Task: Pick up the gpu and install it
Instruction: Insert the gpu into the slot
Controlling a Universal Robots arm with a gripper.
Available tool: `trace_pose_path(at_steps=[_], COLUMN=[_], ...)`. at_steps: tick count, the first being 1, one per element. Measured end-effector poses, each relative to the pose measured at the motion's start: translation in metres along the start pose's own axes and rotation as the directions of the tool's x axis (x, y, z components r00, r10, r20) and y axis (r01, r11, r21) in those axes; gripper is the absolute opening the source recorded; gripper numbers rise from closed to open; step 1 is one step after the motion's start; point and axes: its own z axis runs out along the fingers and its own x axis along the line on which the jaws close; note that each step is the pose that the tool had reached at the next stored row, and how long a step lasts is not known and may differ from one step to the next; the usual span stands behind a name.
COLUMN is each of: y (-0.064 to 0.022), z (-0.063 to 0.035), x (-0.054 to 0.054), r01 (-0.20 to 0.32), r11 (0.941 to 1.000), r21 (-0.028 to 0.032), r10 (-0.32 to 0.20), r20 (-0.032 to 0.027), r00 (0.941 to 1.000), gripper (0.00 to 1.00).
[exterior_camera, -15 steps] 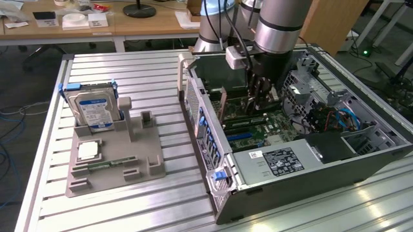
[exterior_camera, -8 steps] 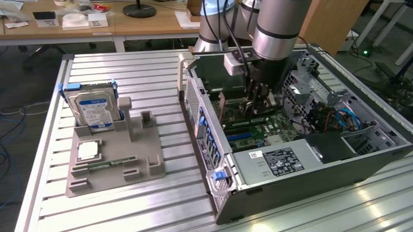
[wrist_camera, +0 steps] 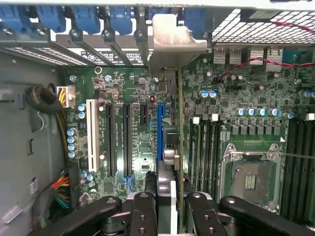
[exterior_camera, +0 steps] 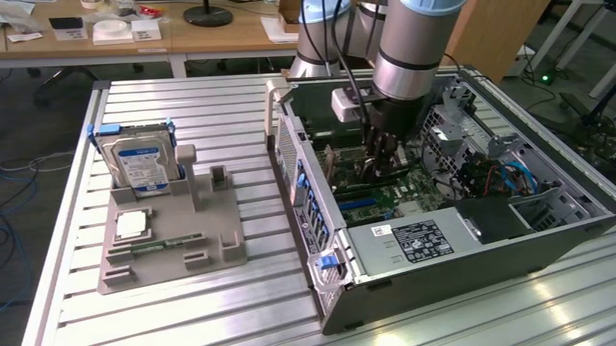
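My gripper (exterior_camera: 379, 160) reaches down inside the open computer case (exterior_camera: 327, 288), above the motherboard (exterior_camera: 385, 198). It is shut on the gpu (wrist_camera: 179, 128), a thin card that the wrist view shows edge-on between the two black fingers (wrist_camera: 144, 209). The card's silver bracket (wrist_camera: 172, 44) is near but still clear of the case's rear slot wall. The card's lower edge runs along the motherboard beside the blue expansion slot (wrist_camera: 161, 130); whether it is seated in a slot cannot be told.
A silver hard drive with a blue label (exterior_camera: 140, 162) stands in a grey fixture (exterior_camera: 221, 216) at the exterior view's left, with a square chip (exterior_camera: 132, 223) and a green memory stick (exterior_camera: 164, 244). Inside the case lie the power supply (exterior_camera: 414, 241), cables (exterior_camera: 510, 176) and the CPU socket (wrist_camera: 251, 177).
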Motion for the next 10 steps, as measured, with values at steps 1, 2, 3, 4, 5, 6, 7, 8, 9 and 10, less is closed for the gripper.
trace_pose_path(at_steps=[1,2,3,4,5,6,7,8,9,10], y=[0.002,0.0037,0.0041,0.0042,0.0043,0.0044,0.0044,0.0045,0.0045,0.0044], z=[0.0018,0.0035,0.0052,0.0066,0.0078,0.0087,0.0091,0.0093,0.0098,0.0103], x=[0.0001,0.0001,0.0001,0.0003,0.0004,0.0005,0.0005,0.0006,0.0009,0.0015], r01=[0.0,0.0,0.0,0.0,0.0,0.0,0.0,0.0,0.0,0.0], r11=[1.0,1.0,1.0,1.0,1.0,1.0,1.0,1.0,1.0,1.0], r21=[0.0,-0.0001,0.0,-0.0001,-0.0002,-0.0004,-0.0007,-0.0008,-0.0008,-0.0008], r10=[0.0,0.0,0.0,0.0,0.0,0.0,0.0,0.0,0.0,0.0], r20=[-0.0002,-0.0012,-0.0022,-0.0031,-0.004,-0.0044,-0.0045,-0.0046,-0.0045,-0.0044], r00=[1.0,1.0,1.0,1.0,1.0,1.0,1.0,1.0,1.0,1.0], gripper=[0.28,0.28,0.28,0.28,0.28,0.28,0.28,0.28,0.28,0.28])
